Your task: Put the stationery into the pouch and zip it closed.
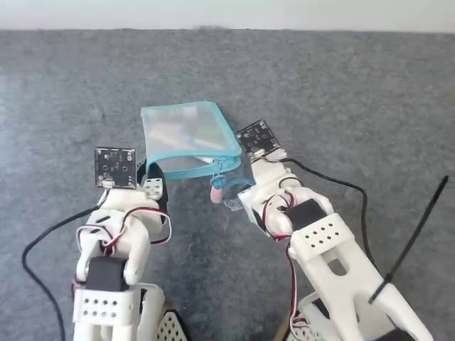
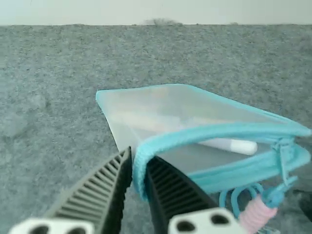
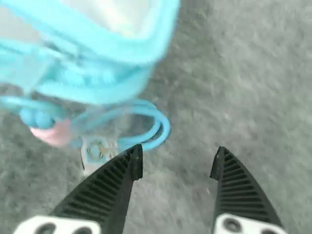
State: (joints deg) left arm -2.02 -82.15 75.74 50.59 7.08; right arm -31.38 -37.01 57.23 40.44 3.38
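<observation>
Nearest me, the left hand [image 2: 139, 158] is clamped on the zip-edge corner of the blue-trimmed pouch [image 1: 186, 135], which lies mid-table [image 1: 355, 92], well off every edge, long axis roughly parallel to the far edge, zip side facing the arms, while the right hand [image 3: 178, 152] gapes apart beside the pull cord [image 3: 157, 127].

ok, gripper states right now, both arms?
Left gripper: shut, clamped on the blue rim of the pouch at its end.
Right gripper: open, holding nothing, next to the zipper pull cord.
</observation>
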